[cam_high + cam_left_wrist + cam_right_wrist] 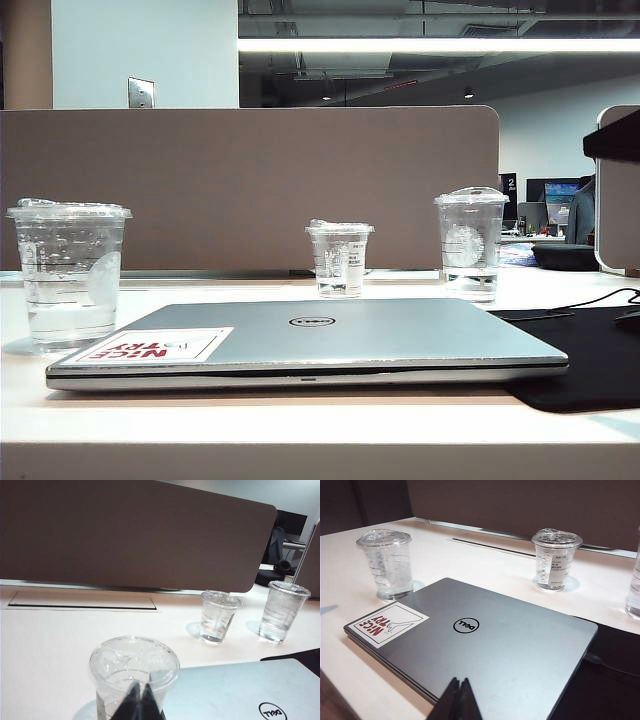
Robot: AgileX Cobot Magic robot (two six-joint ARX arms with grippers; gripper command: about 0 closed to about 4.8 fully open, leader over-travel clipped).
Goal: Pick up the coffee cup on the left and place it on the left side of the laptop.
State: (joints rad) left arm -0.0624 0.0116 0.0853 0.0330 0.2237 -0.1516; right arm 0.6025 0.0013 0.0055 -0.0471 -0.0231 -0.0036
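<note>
Pale tabletop point(300, 425), exterior view: wide clear plastic coffee cup point(70, 275) stands left of the slim silver laptop point(330, 340); left wrist view: clenched left claw point(140, 702) near it, light, slippery, grip mid-wall; right wrist view: right claw point(459, 700) clenched to the right of laptop.

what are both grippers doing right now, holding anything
left gripper: closed, empty, fingers just in front of the coffee cup.
right gripper: closed, empty, to the right of the laptop.
</note>
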